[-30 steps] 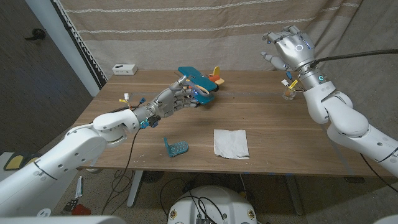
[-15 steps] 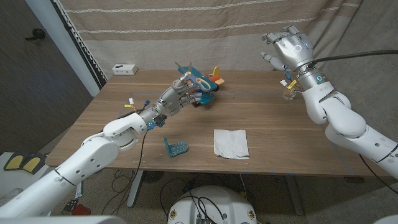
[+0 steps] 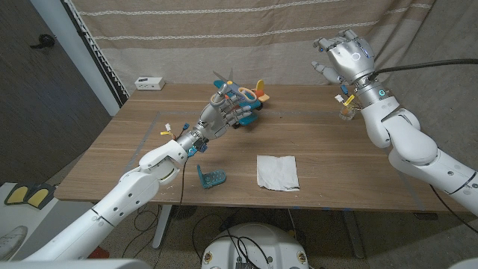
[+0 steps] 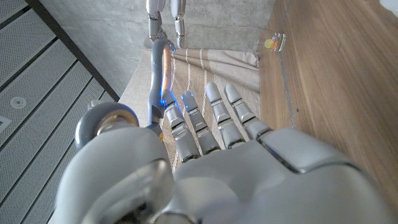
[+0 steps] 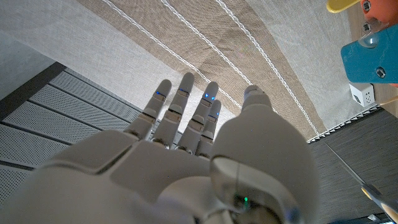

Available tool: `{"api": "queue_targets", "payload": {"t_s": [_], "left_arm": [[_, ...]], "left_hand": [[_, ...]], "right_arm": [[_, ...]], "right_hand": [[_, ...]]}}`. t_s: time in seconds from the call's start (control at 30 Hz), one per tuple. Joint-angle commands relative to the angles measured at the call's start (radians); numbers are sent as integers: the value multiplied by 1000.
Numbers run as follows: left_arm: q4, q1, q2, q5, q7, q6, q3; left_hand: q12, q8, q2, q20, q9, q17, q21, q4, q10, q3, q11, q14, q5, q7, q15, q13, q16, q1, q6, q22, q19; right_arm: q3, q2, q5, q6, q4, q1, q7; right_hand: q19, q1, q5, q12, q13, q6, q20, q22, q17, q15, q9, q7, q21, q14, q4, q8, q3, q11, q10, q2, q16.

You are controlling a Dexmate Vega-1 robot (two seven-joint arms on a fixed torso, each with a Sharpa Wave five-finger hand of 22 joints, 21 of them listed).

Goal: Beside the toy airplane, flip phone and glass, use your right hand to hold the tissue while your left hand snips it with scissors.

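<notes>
My left hand [image 3: 218,116] is lifted above the table just in front of the teal toy airplane [image 3: 254,96] and holds the scissors [image 3: 240,98]. In the left wrist view the scissors' blue-grey handles show by the thumb. The white tissue [image 3: 277,171] lies flat near the front edge, right of the teal flip phone [image 3: 210,176]. My right hand [image 3: 346,58] is raised high at the back right, fingers spread, holding nothing. The glass [image 3: 346,112] stands below it, partly behind the wrist, and the glass [image 4: 273,42] also shows in the left wrist view.
A small white box [image 3: 149,83] sits at the table's back left corner. A striped curtain [image 3: 246,37] hangs behind the table. Bare wood [image 3: 328,161] lies between the tissue and my right arm.
My left arm has turned a little, still holding the scissors up in front of the airplane. The right hand has barely moved.
</notes>
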Motion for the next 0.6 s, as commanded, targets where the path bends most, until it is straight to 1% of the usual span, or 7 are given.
{"api": "queue_targets", "payload": {"t_s": [0.03, 0.1, 0.13, 0.2, 0.27, 0.33, 0.6], "left_arm": [[53, -19, -120, 13, 2, -106, 43], [58, -22, -139, 17, 3, -128, 46], [60, -22, -148, 21, 9, -138, 47], [74, -34, -157, 23, -7, -150, 52], [77, -35, -167, 26, -2, -160, 54], [87, -42, -175, 23, -16, -169, 57], [145, -76, -224, -23, -96, -189, 74]], "left_hand": [[-22, 30, 4, -45, 0, -18, 20, 4, 81, -17, -1, 50, 14, 1, -175, -37, -11, 33, 80, -2, 18], [-27, 34, 10, -47, 0, -21, 25, 3, 90, -15, -1, 59, 17, 2, -176, -43, -13, 44, 92, -1, 26], [-34, 48, 14, -47, -2, -29, 28, 2, 123, -18, -2, 83, 21, 1, -175, -57, -17, 60, 138, -7, 27], [-34, 48, 14, -51, -3, -30, 33, 4, 130, -20, -1, 90, 21, 1, -176, -58, -18, 60, 141, -5, 36], [-36, 48, 14, -50, -4, -31, 34, 5, 132, -21, -1, 92, 21, 1, -176, -59, -18, 60, 143, -4, 36], [-37, 48, 14, -51, -4, -31, 35, 5, 132, -21, -1, 94, 21, 2, -176, -60, -18, 60, 144, -3, 36], [-49, 49, 12, -47, -6, -35, 37, 9, 128, -25, -1, 94, 23, 1, -176, -69, -25, 59, 155, 0, 32]], "right_arm": [[-7, 2, -22, -5, -10, 9, 20], [-9, 3, -26, -5, -11, 11, 24], [-9, 3, -27, -5, -11, 11, 25], [-9, 3, -31, -6, -12, 11, 27], [-7, 4, -34, -8, -14, 10, 27], [-5, 2, -36, -8, -17, 8, 29], [-9, 1, -51, -7, -23, 12, 49]], "right_hand": [[8, -9, 7, 5, 1, 8, 3, 3, 0, -172, 1, 1, -2, -3, -7, -4, 2, 1, 2, 2, 6], [8, -10, 8, 6, 1, 8, 3, 3, -1, -172, 1, 0, -3, -3, -6, -4, 2, 2, 2, 2, 6], [8, -10, 8, 6, 1, 9, 3, 3, -1, -172, 1, 1, -3, -3, -6, -4, 2, 1, 2, 3, 6], [8, -10, 8, 6, 1, 8, 3, 3, -1, -172, 1, 0, -3, -3, -6, -5, 2, 0, 2, 2, 6], [8, -9, 8, 6, 1, 9, 3, 3, 0, -172, 0, 0, -4, -2, -7, -5, 2, 2, 2, 2, 7], [8, -10, 7, 6, 1, 9, 3, 3, 0, -171, 0, 1, -4, -2, -7, -5, 1, 1, 1, 2, 7], [8, -11, 8, 5, 0, 8, 4, 3, 0, -171, 1, -1, -7, -3, -7, -7, 1, 2, 1, 1, 8]]}}
